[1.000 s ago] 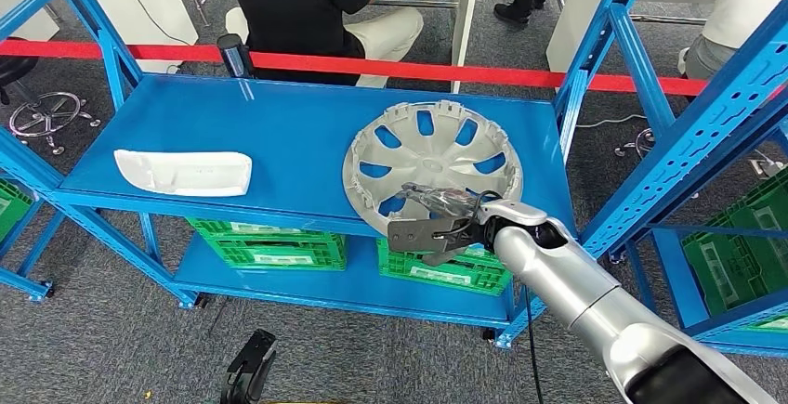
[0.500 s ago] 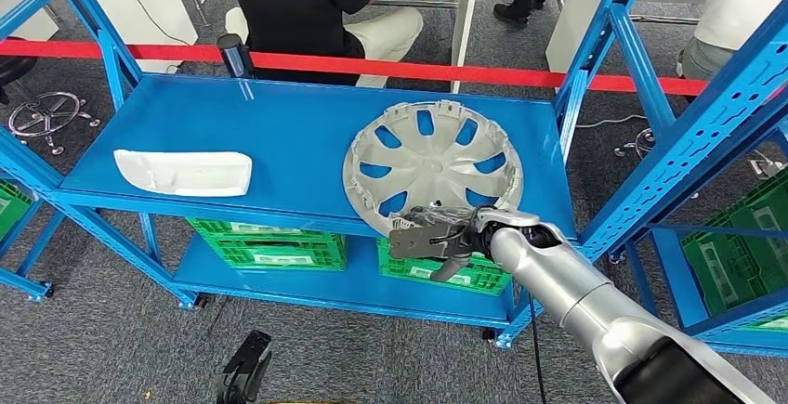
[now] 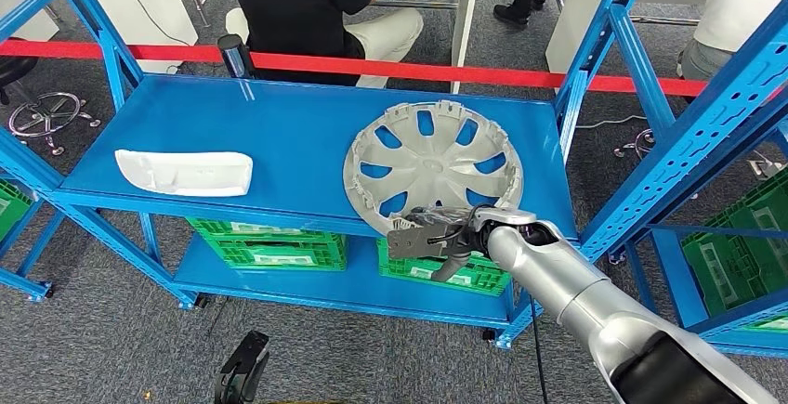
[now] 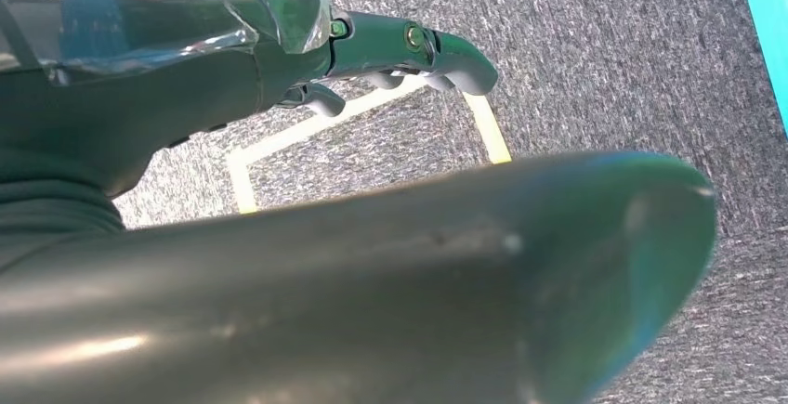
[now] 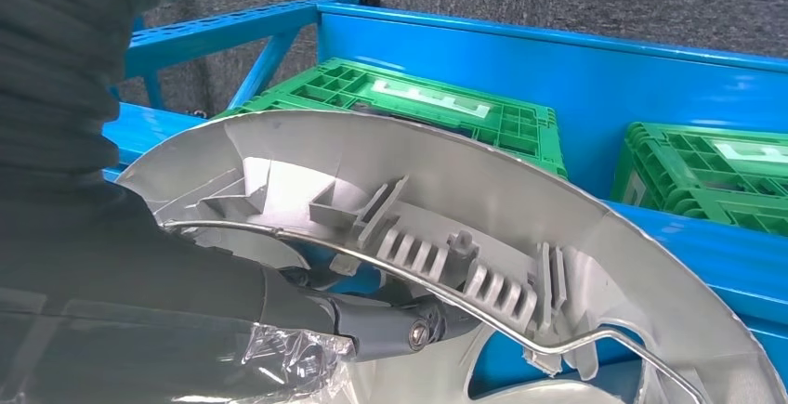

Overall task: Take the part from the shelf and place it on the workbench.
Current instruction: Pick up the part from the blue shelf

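A silver hubcap (image 3: 432,158) lies inner side up on the right of the blue shelf (image 3: 279,125), its near rim over the front edge. My right hand (image 3: 437,235) is open at that near rim, fingers on top and the thumb hanging below the shelf edge. In the right wrist view the fingers (image 5: 400,325) reach inside the hubcap (image 5: 520,228) under its wire ring. My left hand (image 3: 243,367) hangs low over the carpet, and the left wrist view shows its fingers (image 4: 409,46) apart and holding nothing.
A white moulded part (image 3: 184,171) lies on the shelf's left side. Green crates (image 3: 269,244) stand on the lower shelf. Blue uprights (image 3: 669,135) flank the right side. Red tape (image 3: 418,70) runs behind the shelf, with people seated beyond.
My right hand has dropped slightly onto the hubcap's near rim, and its thumb has swung down below the shelf edge. The hubcap has stayed in place.
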